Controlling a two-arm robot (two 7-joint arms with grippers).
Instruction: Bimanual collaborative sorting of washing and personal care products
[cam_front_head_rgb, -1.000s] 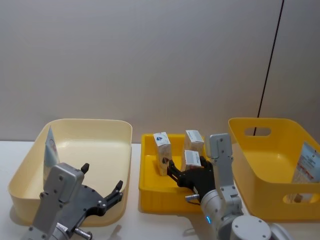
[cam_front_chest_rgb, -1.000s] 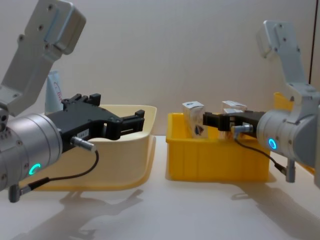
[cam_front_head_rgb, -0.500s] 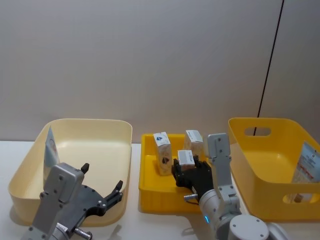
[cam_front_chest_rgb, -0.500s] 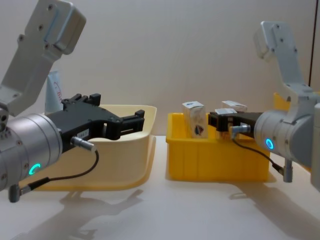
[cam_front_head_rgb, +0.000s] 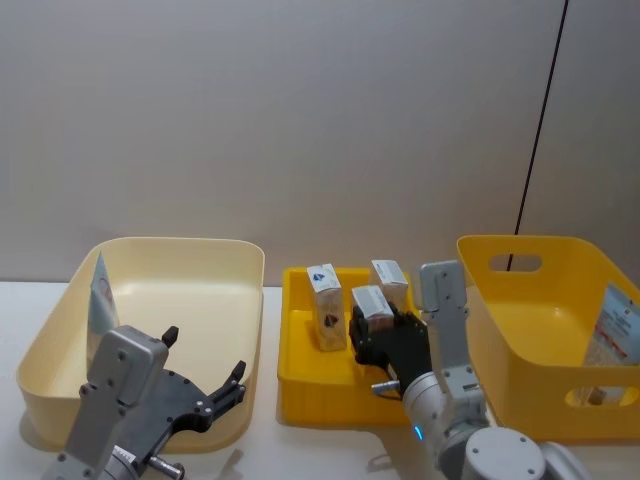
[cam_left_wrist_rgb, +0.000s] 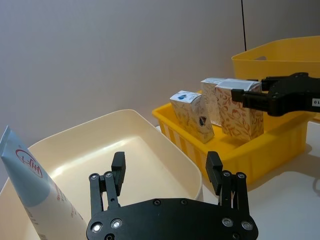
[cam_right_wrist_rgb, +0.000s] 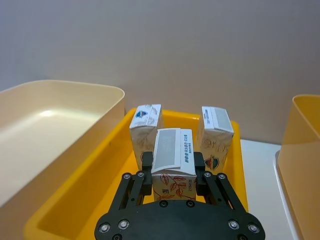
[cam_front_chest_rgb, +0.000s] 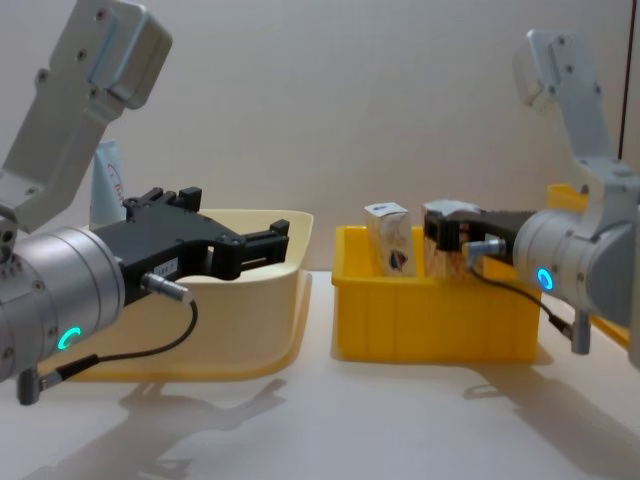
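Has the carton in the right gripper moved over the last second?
Yes. The orange-printed carton, held in the right gripper, has risen: in the head view it now overlaps the carton behind, and it sits higher above the small yellow bin.

Grey arms, cyan ring lights, black screw-studded left hand (cam_front_chest_rgb: 240, 250), right hand (cam_right_wrist_rgb: 172, 172), thin black cables.

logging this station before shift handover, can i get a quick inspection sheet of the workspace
surface: pale table, bare in front of the bins
job's things: orange-print carton held above small yellow bin; two more cartons inside; blue tube in cream bin; another product in large yellow bin
clutter: nothing seen
grippers: right pincer shut on the carton; left pincer open, at the cream bin's near side
cables: black lead under left wrist
surroundings: plain grey wall
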